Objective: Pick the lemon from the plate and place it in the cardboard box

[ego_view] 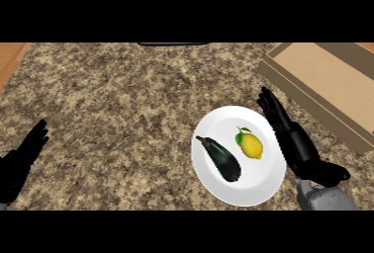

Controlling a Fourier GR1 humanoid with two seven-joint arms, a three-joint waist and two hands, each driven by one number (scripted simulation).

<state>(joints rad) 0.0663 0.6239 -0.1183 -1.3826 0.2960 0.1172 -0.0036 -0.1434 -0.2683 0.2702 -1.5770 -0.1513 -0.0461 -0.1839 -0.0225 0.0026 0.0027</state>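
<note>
A yellow lemon (251,145) with a small green leaf lies on the right half of a white plate (237,195). My right hand (296,143) stretches along the plate's right rim, fingers straight and open, just right of the lemon and not touching it. The cardboard box (321,79) stands open at the upper right, beyond the hand's fingertips. My left hand (21,160) rests open at the left edge, fingers up.
A dark eggplant (221,158) lies on the plate's left half, beside the lemon. The counter is speckled brown stone, with a wooden strip (10,59) at the upper left and a dark object (174,44) at the far edge.
</note>
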